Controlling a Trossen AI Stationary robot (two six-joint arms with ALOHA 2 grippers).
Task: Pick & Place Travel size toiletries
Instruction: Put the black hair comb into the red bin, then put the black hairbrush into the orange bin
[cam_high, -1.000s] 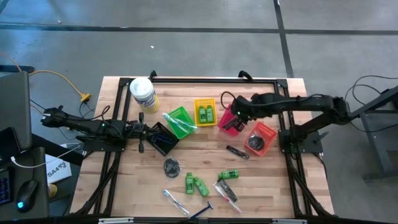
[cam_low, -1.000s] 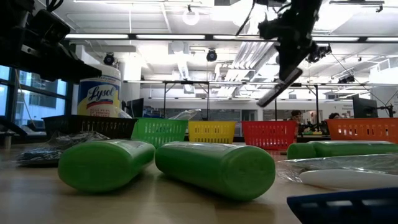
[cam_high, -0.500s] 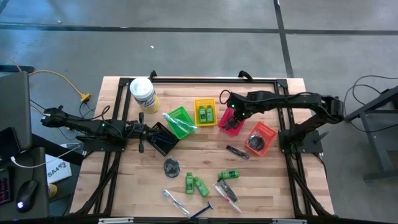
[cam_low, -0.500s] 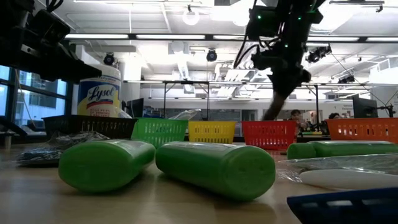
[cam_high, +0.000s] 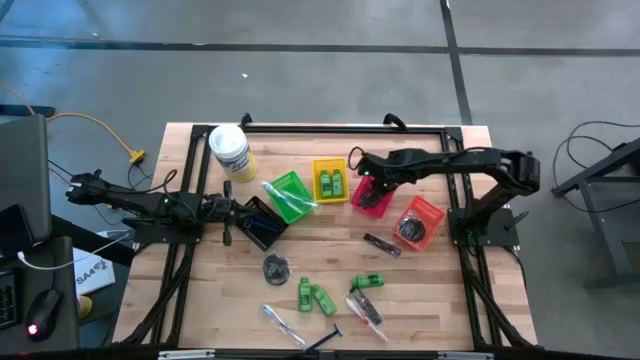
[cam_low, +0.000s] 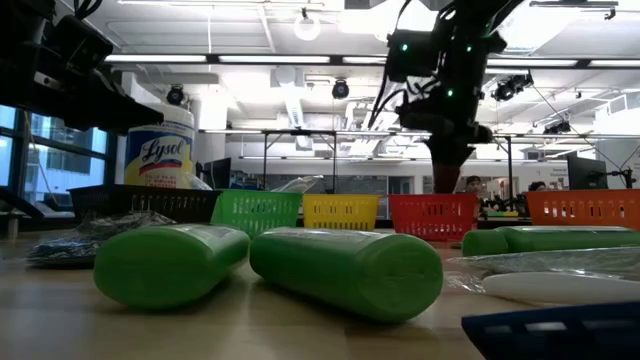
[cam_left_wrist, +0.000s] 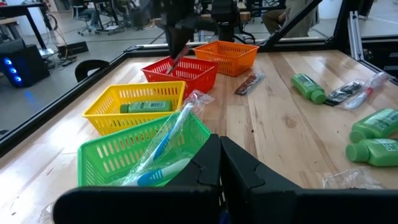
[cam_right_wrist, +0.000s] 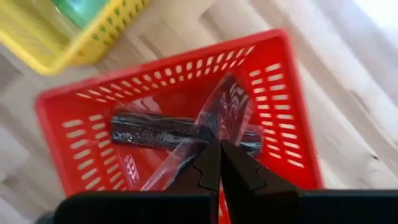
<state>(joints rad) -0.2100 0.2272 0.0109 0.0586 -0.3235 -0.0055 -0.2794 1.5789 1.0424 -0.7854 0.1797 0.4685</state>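
The right gripper (cam_right_wrist: 214, 163) hung over the red basket (cam_high: 371, 196) near the middle of the worktop (cam_high: 440, 290), its fingers (cam_right_wrist: 205, 171) closed on a wrapped black comb (cam_right_wrist: 214, 121) that slanted down into the basket and crossed a second dark packet (cam_right_wrist: 146, 130) lying flat on the basket floor. The left gripper (cam_left_wrist: 219, 165) rested at the left side of the worktop above the black basket (cam_high: 262, 224), fingers pressed together with nothing between them. To the left of the red basket stood the yellow basket (cam_high: 330, 165) with green mini bottles (cam_high: 331, 182) inside, and further left the green basket (cam_high: 288, 195) holding a clear wrapped item (cam_left_wrist: 163, 146). The orange basket (cam_high: 420, 222) to the right held a dark coiled bundle (cam_high: 411, 230). Loose on the near part of the worktop lay another comb (cam_high: 381, 244), a dark bundle (cam_high: 277, 267), three green bottles (cam_high: 316, 296), clear tubes (cam_high: 365, 310) and a blue-handled razor (cam_high: 322, 341). A white tub (cam_high: 229, 150) stood at the far left corner
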